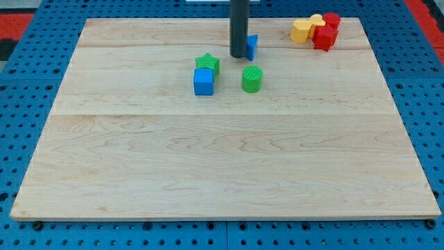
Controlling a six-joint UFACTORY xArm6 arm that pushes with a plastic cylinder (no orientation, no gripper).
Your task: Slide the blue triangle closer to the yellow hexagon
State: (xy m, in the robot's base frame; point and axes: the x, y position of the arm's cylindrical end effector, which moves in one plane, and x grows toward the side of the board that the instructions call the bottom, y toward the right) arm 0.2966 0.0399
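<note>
Blue cube (203, 81) nearest — my tip (238, 55) touches blue triangle (252, 46).

place: robot lab bench | evidence: wooden board (222, 153) on blue perforated mat (28, 62) — toy-like coloured blocks

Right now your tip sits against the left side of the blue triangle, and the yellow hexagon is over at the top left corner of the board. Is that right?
Not quite. My tip is against the left side of the blue triangle, but the yellow hexagon is near the board's top right corner, beside the red blocks, as the camera view shows.
</note>
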